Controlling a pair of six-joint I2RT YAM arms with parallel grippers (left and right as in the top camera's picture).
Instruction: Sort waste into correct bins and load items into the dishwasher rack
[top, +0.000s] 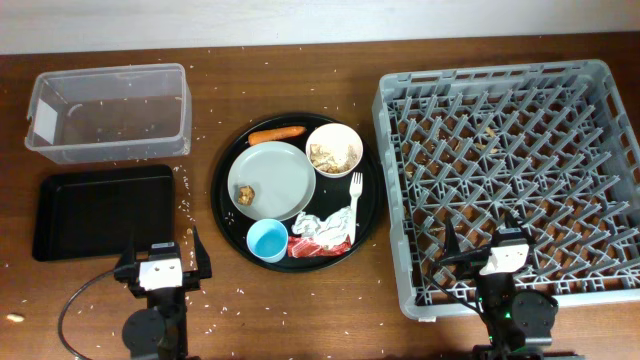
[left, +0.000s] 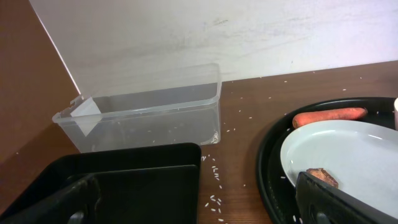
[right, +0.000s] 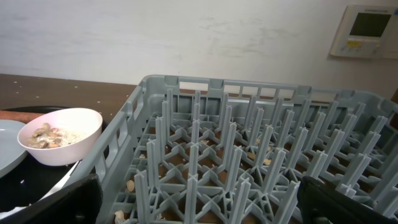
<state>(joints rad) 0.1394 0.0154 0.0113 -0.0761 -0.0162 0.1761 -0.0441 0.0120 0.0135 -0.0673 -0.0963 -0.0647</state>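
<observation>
Even, diffuse room light casts soft shadows, with mild sheen on the plate (left: 354, 152) and defocused fingers (left: 339, 202) at wrist-view lower corners.

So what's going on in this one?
Nothing is being handled yet. The left gripper and right gripper both sit open and empty at the table's near side. The plate, bowl of scraps, carrot, cup, fork, napkin and red wrapper all lie on the round black tray. The clear tub and shallow black tray hold none of these, and the rack has no dishes.
</observation>
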